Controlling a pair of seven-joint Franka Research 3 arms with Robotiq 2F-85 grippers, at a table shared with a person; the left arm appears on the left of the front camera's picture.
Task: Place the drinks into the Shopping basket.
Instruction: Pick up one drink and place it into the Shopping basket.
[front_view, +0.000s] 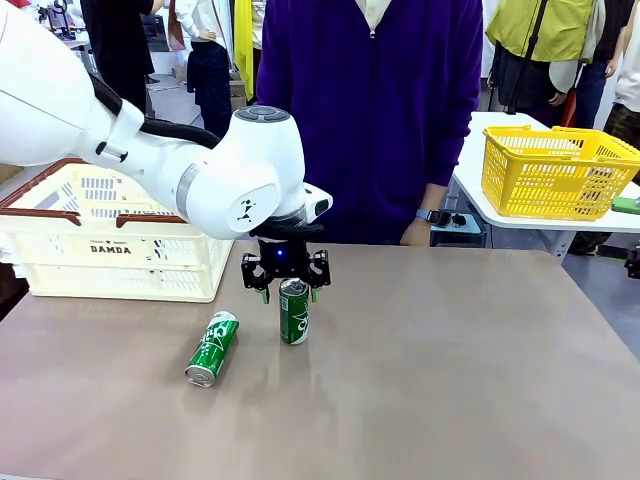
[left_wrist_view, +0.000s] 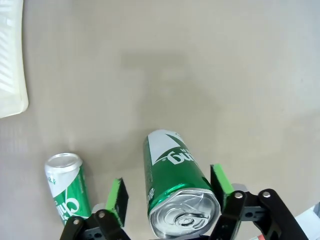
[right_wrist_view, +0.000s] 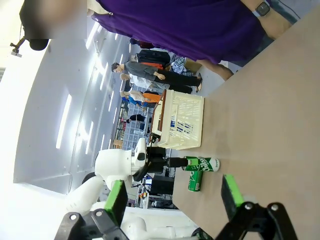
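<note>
Green pads (left_wrist_view: 116, 197) of the left gripper (left_wrist_view: 169, 181) stand wide beside the upright green can (left_wrist_view: 175, 195), one not touching. Wrist view shows its round silver top; front view, its smooth side. The second green can (front_view: 212, 347) lies at eight o'clock, the slotted Shopping basket (front_view: 110, 250) at ten. The right gripper (right_wrist_view: 172, 200) gapes, holding nothing. The smooth table (front_view: 460, 380) has open room at three.

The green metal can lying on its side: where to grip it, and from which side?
Probably across the middle of the lying green metal can, coming down from above and closing on its two long sides. It lies flat on the brown table, and its body is narrower than its length.
</note>
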